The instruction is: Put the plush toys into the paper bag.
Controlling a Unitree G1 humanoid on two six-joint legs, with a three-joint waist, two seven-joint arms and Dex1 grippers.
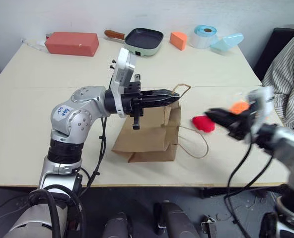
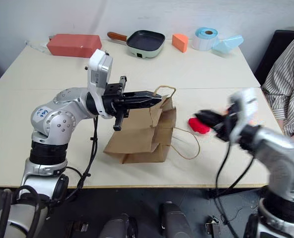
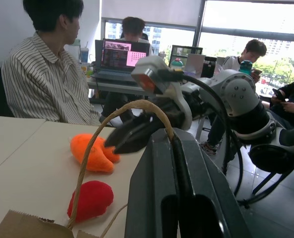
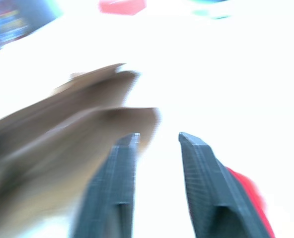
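1. Bag (image 1: 149, 134) sits mid-table, mouth raised by left gripper (image 1: 168, 94), which is clamped on one handle (image 1: 182, 88).
2. Right gripper (image 4: 159, 141) has its jaws apart and empty, right of the bag.
3. Red toy (image 1: 203, 123) lies just left of it, toward the bag; orange toy (image 1: 240, 106) just beyond.
4. Right arm is nearer both toys.

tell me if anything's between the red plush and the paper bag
Nothing solid. The red plush lies on the table just right of the paper bag; between them there is only the bag's loose cord handle, lying flat on the tabletop.
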